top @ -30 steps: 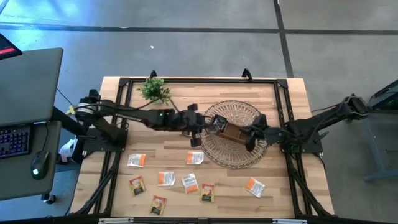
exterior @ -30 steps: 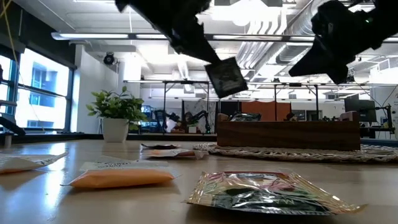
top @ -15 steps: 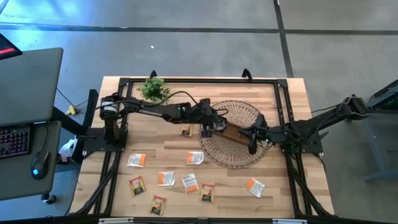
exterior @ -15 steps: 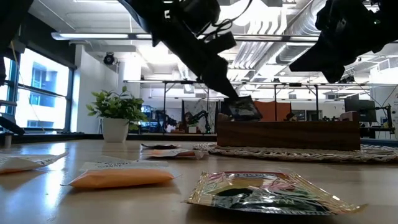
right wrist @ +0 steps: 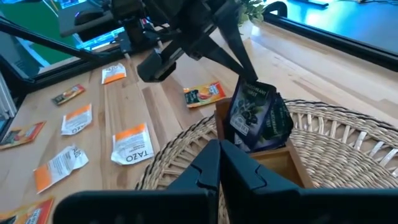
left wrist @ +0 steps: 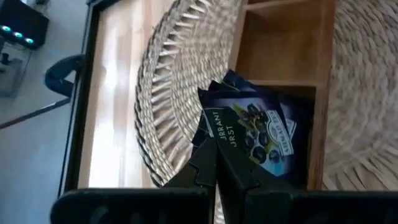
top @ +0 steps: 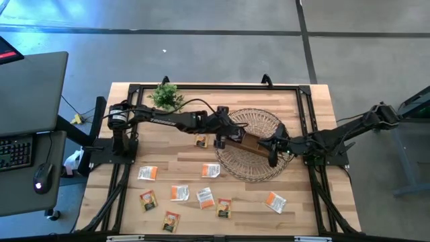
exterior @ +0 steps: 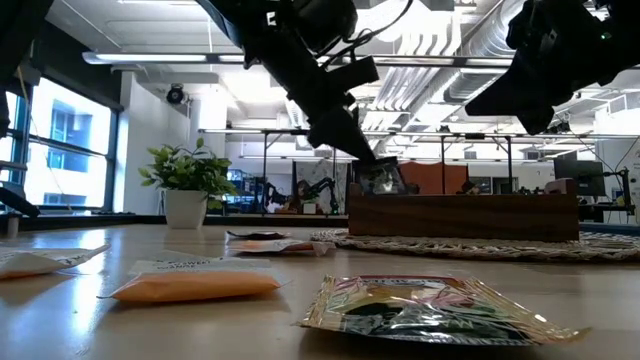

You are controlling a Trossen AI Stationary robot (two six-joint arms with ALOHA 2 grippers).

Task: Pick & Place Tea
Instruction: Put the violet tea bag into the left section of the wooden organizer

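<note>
My left gripper (top: 224, 139) reaches over the round wicker basket (top: 263, 121) and is shut on a dark blue-black tea packet (right wrist: 249, 112). The packet hangs in the end compartment of the brown wooden tray (left wrist: 273, 37), which stands on the basket. A second dark packet (right wrist: 278, 124) stands just behind it in the same compartment. My right gripper (right wrist: 219, 152) is shut and hovers over the tray's other end (top: 272, 156), touching nothing. Several orange and white packets (top: 179, 193) lie flat on the table. My left gripper (left wrist: 216, 155) pinches the dark packet by its upper edge (left wrist: 225, 134) between the two fingers. The fingers come down at a slant from the table's left side. The packet hangs below them, nearly upright, with its lower part inside the tray's end compartment (exterior: 380, 180).
A small green plant (top: 166, 96) stands near the table's far left corner. One orange packet (top: 201, 141) lies just left of the basket, another (top: 275, 201) near the front right. Black frame rails run along the table's edges. A desk with keyboard and mouse stands left of the table.
My left gripper has moved right, toward the basket, and down. The dark packet, which hung in the air above the table a second ago, has come down into the tray's end compartment. My left gripper has stayed shut on it.
</note>
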